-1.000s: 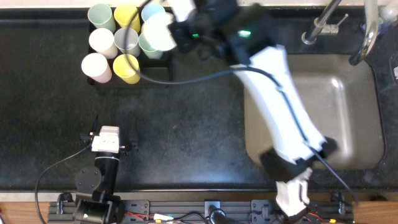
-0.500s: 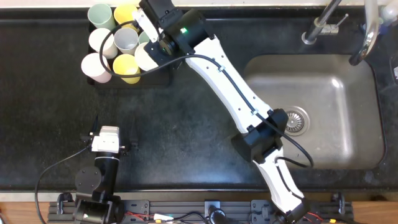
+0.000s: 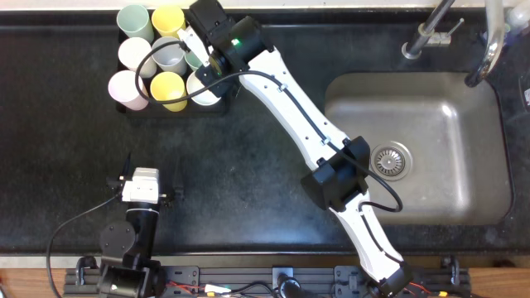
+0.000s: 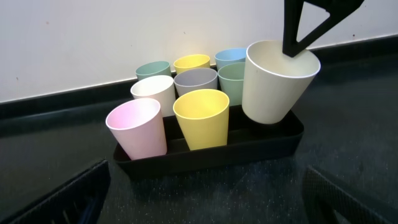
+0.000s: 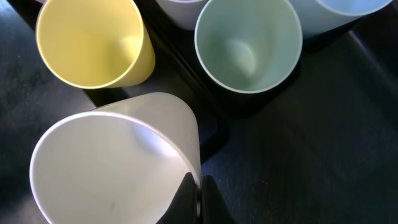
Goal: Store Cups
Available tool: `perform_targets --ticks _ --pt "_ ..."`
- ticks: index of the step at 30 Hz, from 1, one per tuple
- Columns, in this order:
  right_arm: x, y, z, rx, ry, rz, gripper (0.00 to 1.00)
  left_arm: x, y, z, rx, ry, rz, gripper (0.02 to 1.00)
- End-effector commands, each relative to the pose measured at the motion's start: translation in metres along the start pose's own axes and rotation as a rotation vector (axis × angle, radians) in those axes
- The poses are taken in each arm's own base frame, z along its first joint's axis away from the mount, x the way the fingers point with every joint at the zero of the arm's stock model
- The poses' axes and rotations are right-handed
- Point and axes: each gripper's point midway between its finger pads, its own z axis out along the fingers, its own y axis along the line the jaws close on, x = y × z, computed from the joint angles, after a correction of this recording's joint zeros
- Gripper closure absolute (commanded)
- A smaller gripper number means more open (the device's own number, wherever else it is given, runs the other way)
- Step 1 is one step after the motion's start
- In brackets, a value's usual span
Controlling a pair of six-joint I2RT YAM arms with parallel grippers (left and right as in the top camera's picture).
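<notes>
Top view: the right arm [image 3: 281, 95] is covering the tray's [image 3: 217, 106] right side. The cream cup [image 3: 204, 88] is peeking out at the tray's front right corner.

Left wrist view: the left gripper [image 4: 202, 196] is showing as blurred fingers cut off by the edges, spread wide and holding nothing. The cup is leaning, plain and smooth, with its base above the tray. The right gripper [image 4: 295, 46] is pinching its rim.

Right wrist view: the fingers are clamping the rim, nearly touching, and hiding a sliver of it.
</notes>
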Motion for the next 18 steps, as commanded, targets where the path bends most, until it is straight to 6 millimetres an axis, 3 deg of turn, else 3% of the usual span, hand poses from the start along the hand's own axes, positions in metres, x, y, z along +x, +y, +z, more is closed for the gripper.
perform_targets --ticks 1,18 --pt "-0.009 0.003 0.002 0.009 -0.027 -0.036 0.956 -0.001 -0.001 0.0 0.005 -0.005 0.017 0.02" --pt "-0.013 0.0 0.026 0.009 -0.032 -0.039 0.956 -0.001 -0.001 0.0 0.005 -0.005 0.017 0.02"
